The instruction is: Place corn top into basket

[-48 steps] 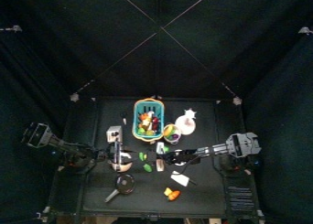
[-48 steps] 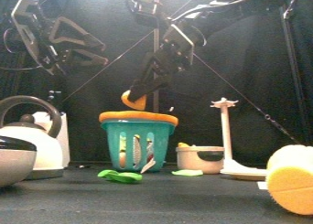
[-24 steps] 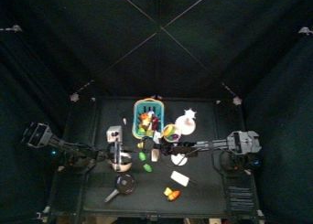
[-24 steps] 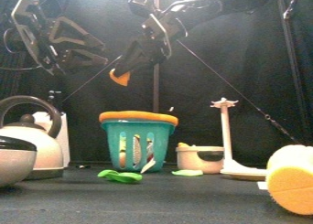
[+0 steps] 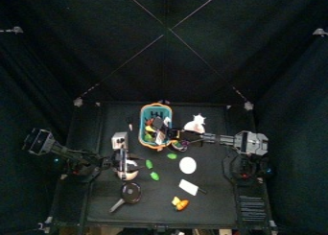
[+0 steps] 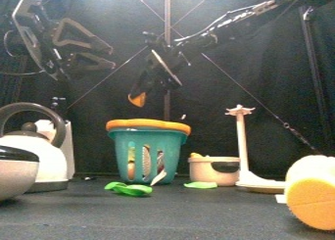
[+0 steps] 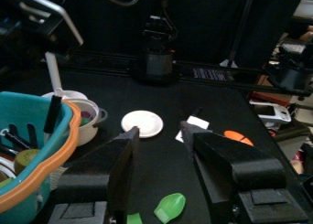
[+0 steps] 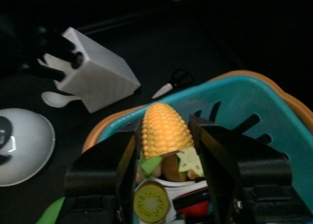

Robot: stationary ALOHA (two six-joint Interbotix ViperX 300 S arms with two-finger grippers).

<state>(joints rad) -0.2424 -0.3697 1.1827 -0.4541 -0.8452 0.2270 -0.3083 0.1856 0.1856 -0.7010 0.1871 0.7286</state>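
Now right over the basket — carried across from the side a moment ago. Right fingers tight on the corn top, ready to drop. Left fingers wide, holding nothing, hanging above the worktop.

The right arm extends from the right side across the table's middle, raised above the surface. Its black two-jaw right gripper is clamped with both jaws against a load. The left arm rests at the left side; its black two-jaw left gripper has its jaws spread apart, holding nothing.
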